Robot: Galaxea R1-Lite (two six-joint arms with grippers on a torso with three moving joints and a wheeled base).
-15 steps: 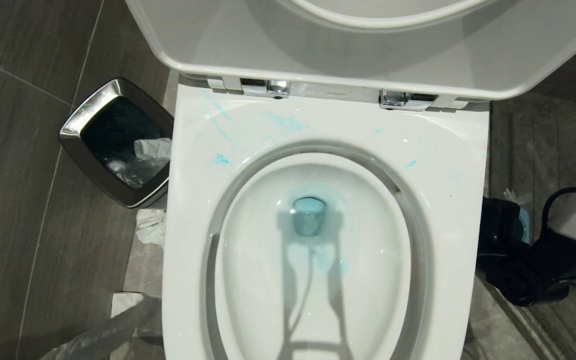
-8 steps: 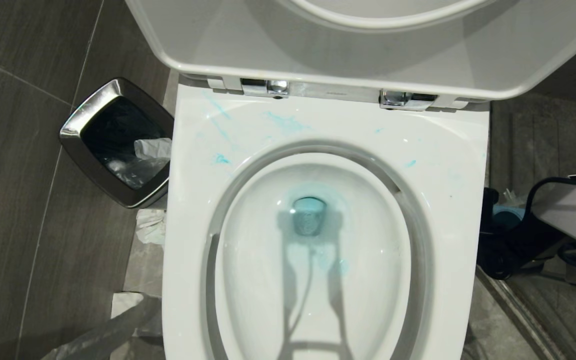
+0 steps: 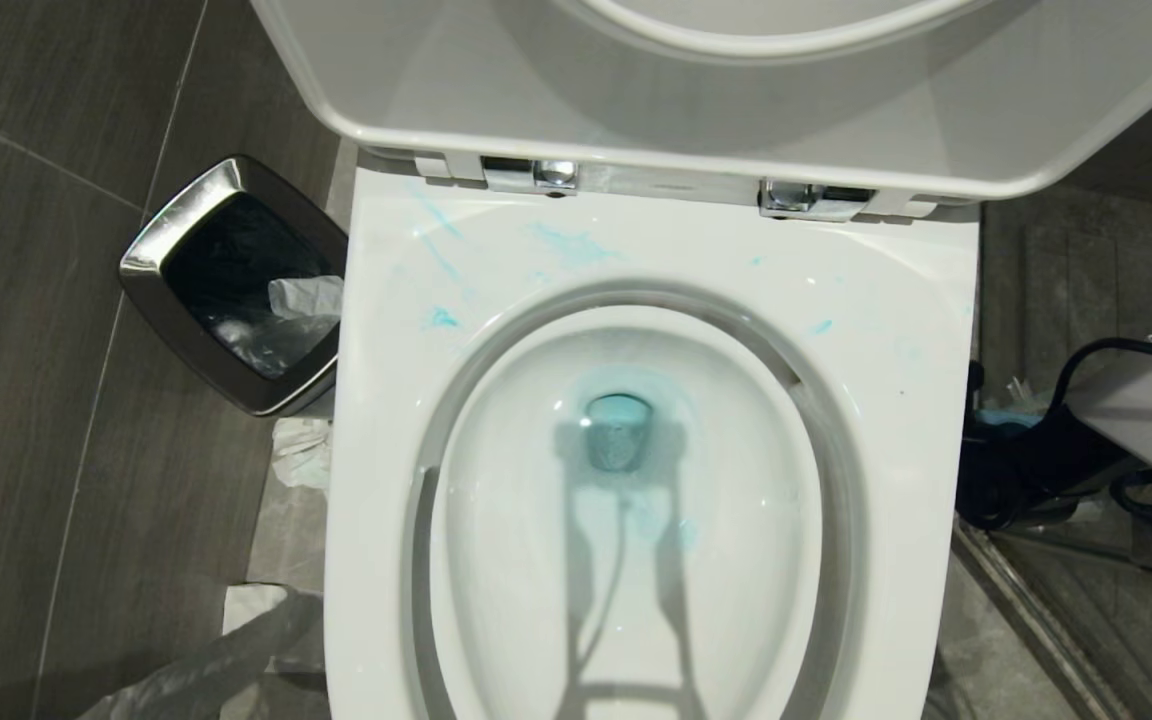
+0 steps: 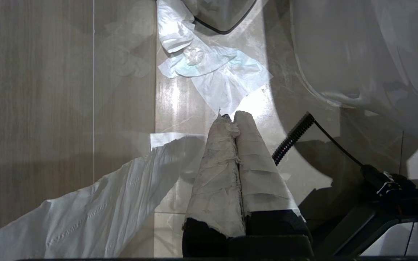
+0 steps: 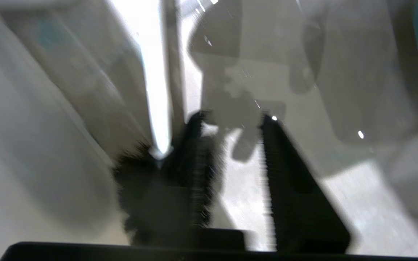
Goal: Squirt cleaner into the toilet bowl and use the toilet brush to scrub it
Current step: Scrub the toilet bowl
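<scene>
Bin and paper on the dark floor

A small bin (image 3: 236,285) with a shiny silver rim stands on the dark floor tiles (image 3: 26,420). It has a black bag and crumpled white paper (image 3: 304,297) inside. More crumpled paper (image 3: 301,452) lies on the floor just below the bin. A long white sheet of tissue (image 4: 96,214) lies flat on the floor too.

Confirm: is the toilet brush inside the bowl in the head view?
No, the toilet bowl holds only blue-tinted cleaner around the drain; no brush shows there.
</scene>
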